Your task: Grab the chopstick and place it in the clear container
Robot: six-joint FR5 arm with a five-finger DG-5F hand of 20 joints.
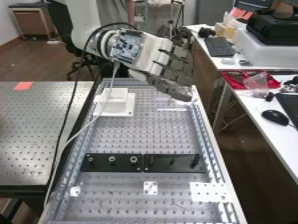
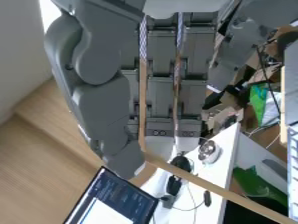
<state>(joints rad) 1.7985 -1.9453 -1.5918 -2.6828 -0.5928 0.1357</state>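
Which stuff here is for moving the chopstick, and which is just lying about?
For the job:
- the hand
- chopstick: I can't make it out
- container: I can't tell which

Apparently just lying about:
- laptop
- computer mouse
- keyboard

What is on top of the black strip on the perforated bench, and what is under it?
On the black strip are small round fittings and dark parts. The perforated bench surface directly underneath is covered.

On brown floor I see a black chair and a cabinet. White desks line the high view's right.
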